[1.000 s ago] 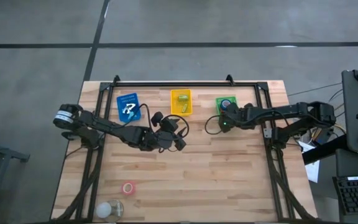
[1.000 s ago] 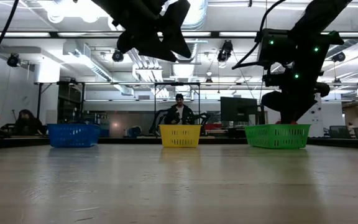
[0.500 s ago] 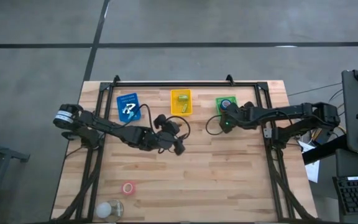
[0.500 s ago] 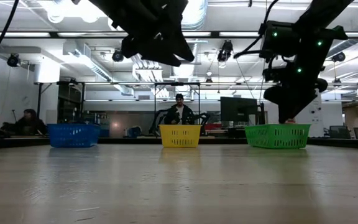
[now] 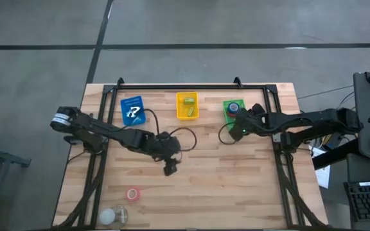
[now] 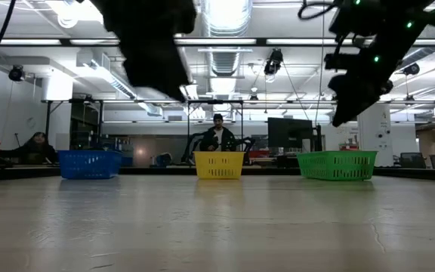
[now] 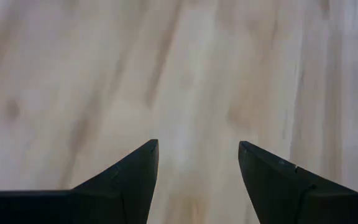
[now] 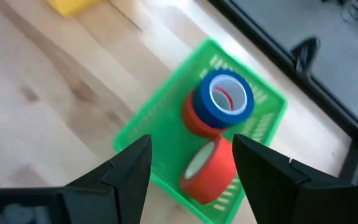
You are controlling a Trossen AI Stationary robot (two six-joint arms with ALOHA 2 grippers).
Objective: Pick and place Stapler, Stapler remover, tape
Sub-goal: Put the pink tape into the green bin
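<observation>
Tape is seen in the green basket: a blue roll is stacked on a red roll, and a second red roll lies tilted beside them, touching. In the high view this basket sits at about one o'clock from the table's middle, on the far edge. The yellow basket is placed at twelve o'clock, with two small yellow-green items inside that cannot be identified, and the blue basket at eleven o'clock holds something white, likewise unclear. A further roll of red tape is left on the bare table at about seven o'clock, near the front edge, with a pale round object just beyond it toward the corner.

The right gripper is held above the near rim of the green basket, its arm stretched in from three o'clock; its fingers are spread apart and nothing is held between them. The left gripper is pointed down over bare wood just left of the table's centre, the arm reaching in from nine o'clock with the elbow bent. Its fingers are parted and empty, with only wood grain seen between them.

In the low view, a seated person is visible behind the yellow basket, and another person at nine o'clock.
</observation>
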